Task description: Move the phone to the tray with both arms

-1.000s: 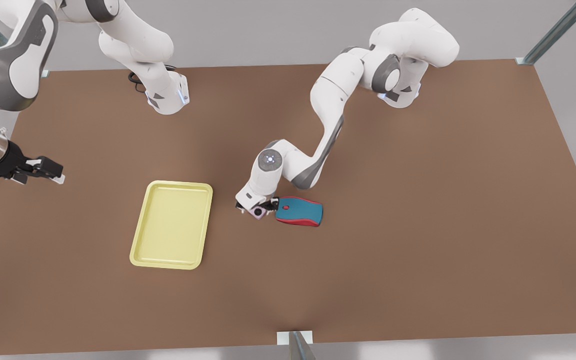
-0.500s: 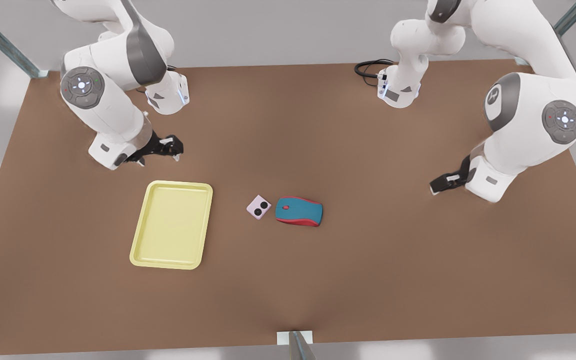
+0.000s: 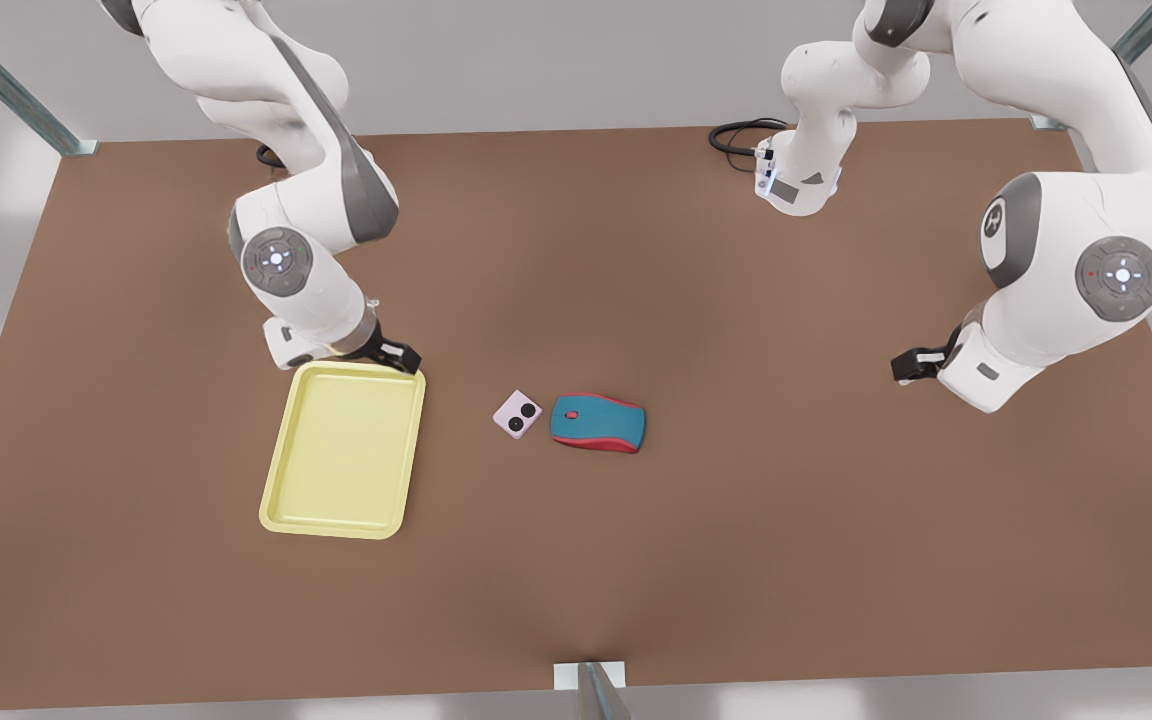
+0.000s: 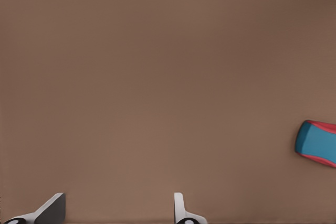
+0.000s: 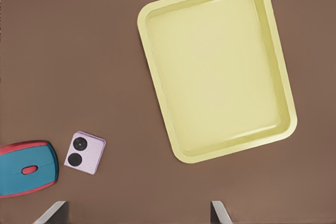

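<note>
Starting at the right gripper [image 3: 394,354], left of centre in the front view: poised at the upper right corner of the tray [image 3: 281,470], fingers [image 5: 218,212] spread wide, holding nothing. Hard to tell from here whether clear of the rim or just touching it.

Across to the left gripper [image 3: 908,366], at the right edge of the front view: likewise spread open and empty, fingers [image 4: 180,212] over bare table [image 3: 786,560], well apart from everything. Looks to be waiting.

Outward to the phone [image 3: 517,414]: flat on the table at frame centre, lenses up, between the tray and the mouse [image 3: 598,423], just beside the mouse's nose and not yet in the tray.

Risks, as judged:
- Little room on the mouse side, so a finger coming down there could shove the mouse or pinch both together.
- Thin and flat, so easily skated along the table or slipped out of a shallow grip.
- Starting so near the tray's corner, could clip the rim and shift the tray.
- If passed from one arm to the other, could drop at the exchange.
</note>
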Controlling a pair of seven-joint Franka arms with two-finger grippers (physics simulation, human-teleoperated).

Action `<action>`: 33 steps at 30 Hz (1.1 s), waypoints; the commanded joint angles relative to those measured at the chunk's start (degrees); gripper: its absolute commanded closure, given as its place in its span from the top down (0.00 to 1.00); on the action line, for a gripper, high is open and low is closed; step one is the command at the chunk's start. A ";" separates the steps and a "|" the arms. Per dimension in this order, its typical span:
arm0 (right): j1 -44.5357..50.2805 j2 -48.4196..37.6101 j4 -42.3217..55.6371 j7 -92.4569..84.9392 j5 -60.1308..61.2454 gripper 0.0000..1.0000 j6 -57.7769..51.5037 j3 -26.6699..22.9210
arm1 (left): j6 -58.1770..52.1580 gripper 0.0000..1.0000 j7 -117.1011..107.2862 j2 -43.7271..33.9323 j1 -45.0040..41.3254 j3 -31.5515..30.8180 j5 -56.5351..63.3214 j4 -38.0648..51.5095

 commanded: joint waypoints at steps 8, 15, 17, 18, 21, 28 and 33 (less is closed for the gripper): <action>5.42 11.23 5.70 59.28 -0.29 1.00 11.42 -0.01 | -0.14 1.00 9.60 -0.22 -0.02 0.04 0.18 0.03; 8.32 17.21 -0.80 62.80 -0.03 1.00 24.96 -0.01 | -0.05 1.00 9.60 0.13 0.07 0.04 0.10 0.03; 8.41 18.17 -2.21 57.27 -0.56 1.00 25.41 -0.01 | -0.05 1.00 9.60 0.48 0.07 0.13 0.18 0.03; 8.85 18.70 -2.21 54.36 -0.38 1.00 25.41 -0.01 | 0.04 1.00 9.60 0.48 0.07 0.04 0.18 0.03; 10.17 22.48 -0.99 54.01 -1.17 1.00 28.04 -0.01 | 0.04 1.00 9.51 0.48 0.07 0.04 0.18 0.03; 12.45 27.05 1.30 51.98 -3.19 1.00 29.01 -0.45 | 0.21 1.00 9.51 1.10 0.07 0.13 0.18 0.03; 12.54 27.75 1.65 42.58 -3.90 1.00 31.03 -1.06 | 0.21 1.00 9.07 1.10 -0.02 0.13 0.18 0.03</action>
